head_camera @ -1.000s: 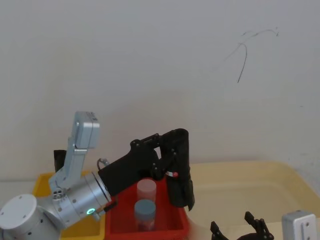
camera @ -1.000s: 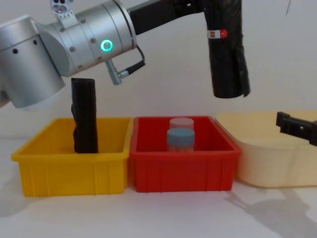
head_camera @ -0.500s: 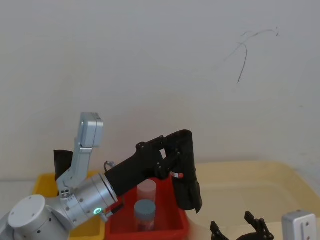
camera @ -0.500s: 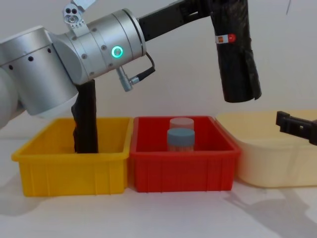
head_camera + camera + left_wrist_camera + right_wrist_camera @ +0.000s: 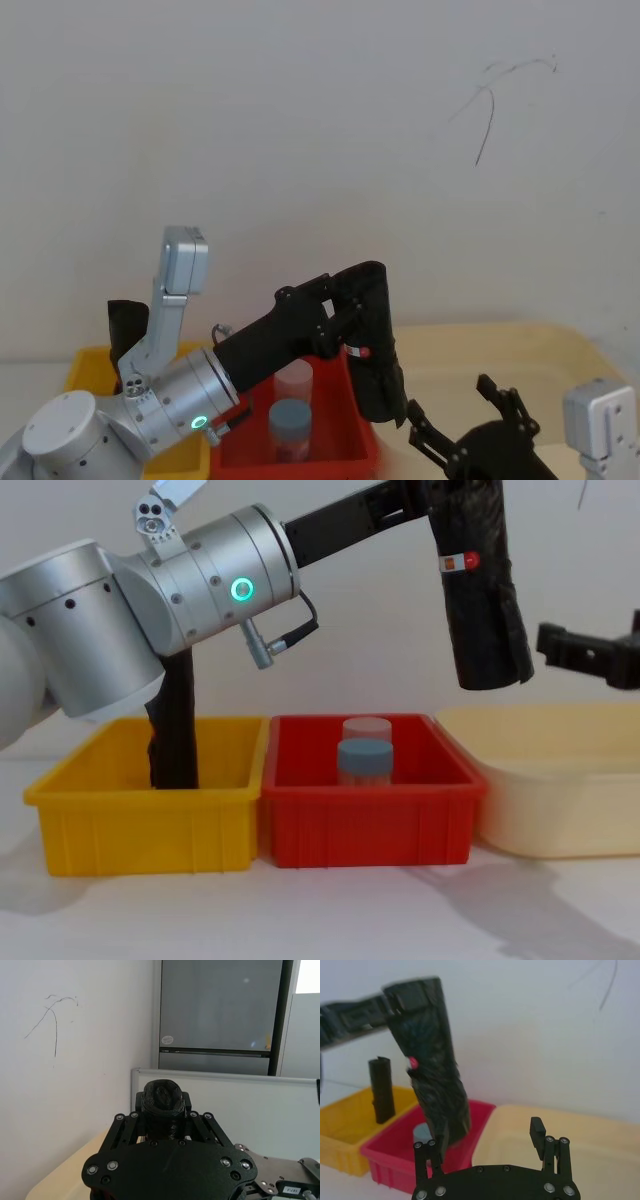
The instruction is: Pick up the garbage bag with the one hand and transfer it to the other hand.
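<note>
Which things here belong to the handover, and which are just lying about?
Job: bag, gripped in left hand; right hand, open, near it, not touching.
Idle: black roll in yellow bin; two jars in red bin; cream tub.

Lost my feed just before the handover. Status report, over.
Left gripper shut on the garbage bag, held high, tilted. Right gripper open, close beside the bag's lower end, not gripping. Red bin with jars below.
</note>
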